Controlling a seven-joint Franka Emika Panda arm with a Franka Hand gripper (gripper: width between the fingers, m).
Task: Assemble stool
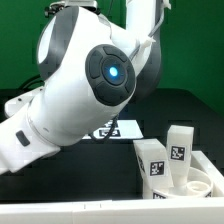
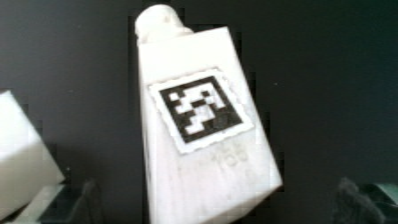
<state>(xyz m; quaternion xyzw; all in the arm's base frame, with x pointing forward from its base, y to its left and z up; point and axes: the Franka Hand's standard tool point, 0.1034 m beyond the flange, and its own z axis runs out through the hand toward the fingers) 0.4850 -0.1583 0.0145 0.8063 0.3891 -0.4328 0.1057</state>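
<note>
The black table [image 1: 190, 110] carries the marker board [image 1: 113, 128], half hidden behind the arm [image 1: 90, 80]. To the exterior view's right of that board stand two white legs [image 1: 152, 160]; the round white part [image 1: 203, 186] at their lower ends is cut off, its contents unclear. The gripper [image 2: 214, 200] hangs wide apart facing a tagged leg [image 2: 199, 120], not touching it.
</note>
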